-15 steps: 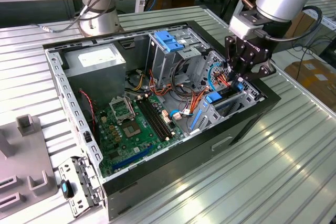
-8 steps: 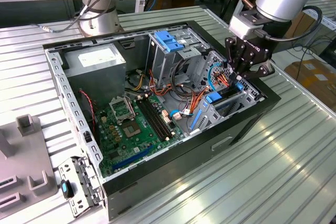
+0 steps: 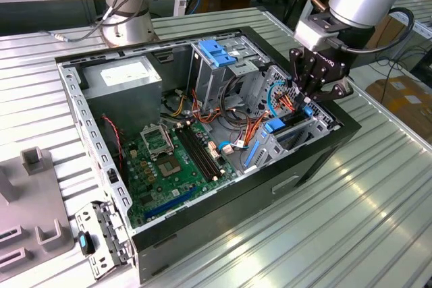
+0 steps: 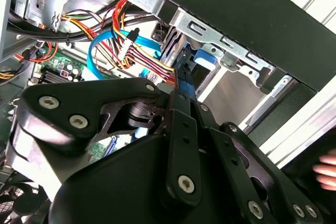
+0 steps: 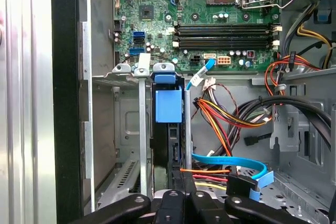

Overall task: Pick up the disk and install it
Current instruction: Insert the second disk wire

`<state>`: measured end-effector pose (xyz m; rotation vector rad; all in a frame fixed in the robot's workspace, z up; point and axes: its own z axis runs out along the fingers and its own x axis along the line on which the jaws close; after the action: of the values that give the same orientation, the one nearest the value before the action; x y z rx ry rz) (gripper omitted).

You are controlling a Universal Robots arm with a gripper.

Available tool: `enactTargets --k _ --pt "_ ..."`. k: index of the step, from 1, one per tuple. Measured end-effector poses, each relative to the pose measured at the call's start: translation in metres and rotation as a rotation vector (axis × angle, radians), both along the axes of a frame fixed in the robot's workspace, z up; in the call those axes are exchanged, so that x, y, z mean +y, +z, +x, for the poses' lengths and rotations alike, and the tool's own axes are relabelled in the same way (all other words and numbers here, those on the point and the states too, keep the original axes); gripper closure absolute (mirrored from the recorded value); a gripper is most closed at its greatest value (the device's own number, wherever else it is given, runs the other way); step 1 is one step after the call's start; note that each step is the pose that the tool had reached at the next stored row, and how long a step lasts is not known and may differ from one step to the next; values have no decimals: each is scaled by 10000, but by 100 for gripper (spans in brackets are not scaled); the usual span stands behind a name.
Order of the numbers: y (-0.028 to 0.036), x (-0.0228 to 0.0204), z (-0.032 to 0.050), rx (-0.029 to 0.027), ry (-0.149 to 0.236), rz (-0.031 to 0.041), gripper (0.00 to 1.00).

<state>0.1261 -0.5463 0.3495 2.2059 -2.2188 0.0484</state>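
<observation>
Disk (image 5: 168,129) upright in bay slot; pincer (image 3: 309,101) shut at its end, cables (image 5: 226,116) beside.

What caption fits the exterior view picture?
Robot gripper is shut at the end of the blue-railed disk in the open computer case.

I am seeing an open black computer case (image 3: 317,160) lying on a ribbed metal table (image 3: 351,234); a green board (image 3: 169,166) is sitting inside; a grey box (image 3: 121,79) is resting near the back.
</observation>
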Motion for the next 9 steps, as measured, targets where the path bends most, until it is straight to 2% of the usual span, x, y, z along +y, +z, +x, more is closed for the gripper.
enactTargets --k 9 --pt "0 0 -45 -1 0 1 89"
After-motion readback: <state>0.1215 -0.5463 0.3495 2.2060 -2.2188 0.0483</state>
